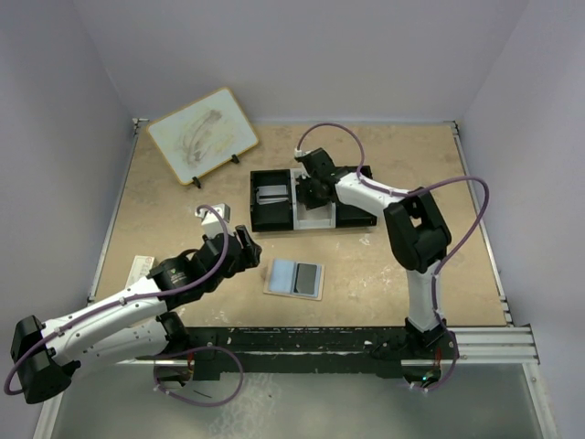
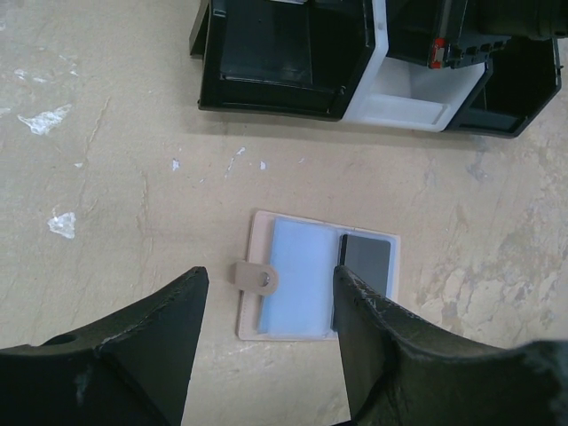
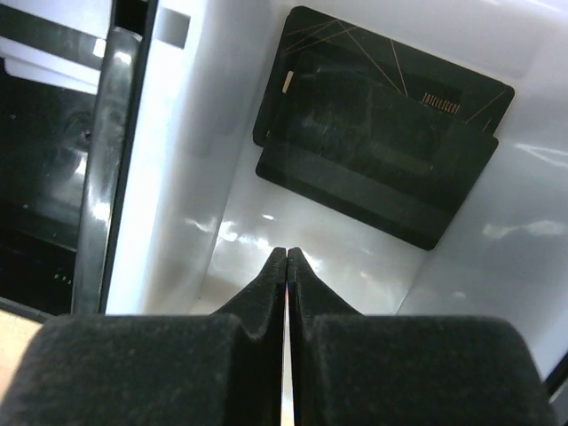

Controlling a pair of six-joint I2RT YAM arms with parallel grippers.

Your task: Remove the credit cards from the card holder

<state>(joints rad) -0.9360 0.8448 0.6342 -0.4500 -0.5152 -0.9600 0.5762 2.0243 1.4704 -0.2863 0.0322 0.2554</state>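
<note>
Your card holder (image 1: 294,277) lies open on the surface (image 1: 393,274), one dark card (image 2: 366,262) in its right pocket. At its 12 o'clock, two dark cards (image 3: 382,133) rest in the tray's (image 1: 271,222) white middle compartment, beneath your right end effector (image 3: 287,257), pinched shut and empty. Your left end effector (image 2: 269,275) hovers wide at 10 o'clock.

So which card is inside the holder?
The dark grey card, tucked in the right pocket of the pale-blue card holder. The other black cards lie loose in the tray's white compartment.
</note>
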